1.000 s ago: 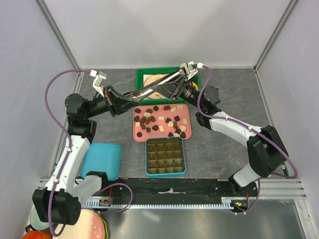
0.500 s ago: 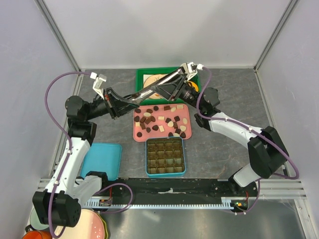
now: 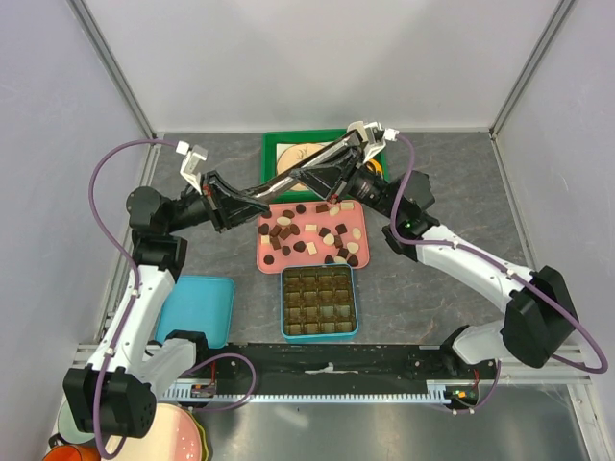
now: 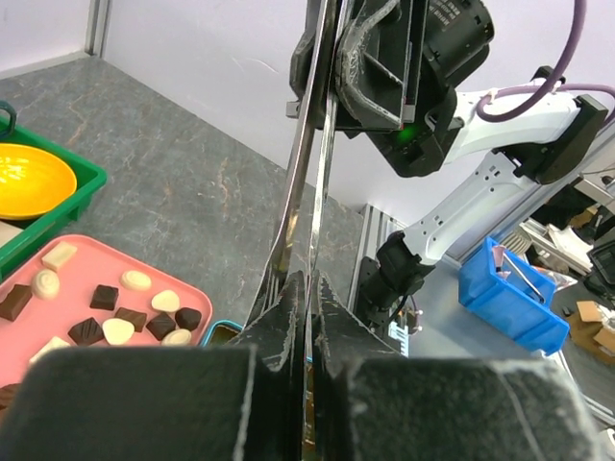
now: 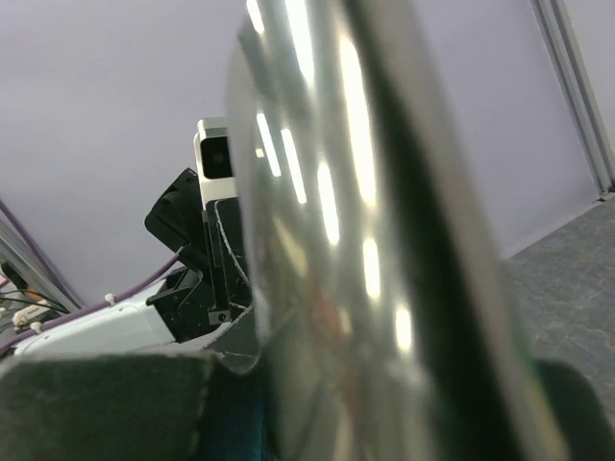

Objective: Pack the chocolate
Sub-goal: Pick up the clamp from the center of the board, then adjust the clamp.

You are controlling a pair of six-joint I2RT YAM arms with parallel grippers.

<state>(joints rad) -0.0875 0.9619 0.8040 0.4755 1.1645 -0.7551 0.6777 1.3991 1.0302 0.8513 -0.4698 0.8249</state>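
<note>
The left end effector (image 3: pixel 227 200) is clamped on long silver metal tongs (image 3: pixel 293 173), and the right end effector (image 3: pixel 341 157) grips their far end. Small brown and cream chocolate pieces (image 3: pixel 286 230) lie on a pink rectangular tray (image 3: pixel 263 261).

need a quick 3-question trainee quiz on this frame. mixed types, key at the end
1. Short answer: what do the chocolates lie on?
2. True or false: the teal tin has chocolates in its compartments.
3. Pick one: the left claw is shut on A) the tongs, B) a chocolate, C) nothing.

Key:
1. The pink tray.
2. False, every compartment looks empty.
3. A.
</note>
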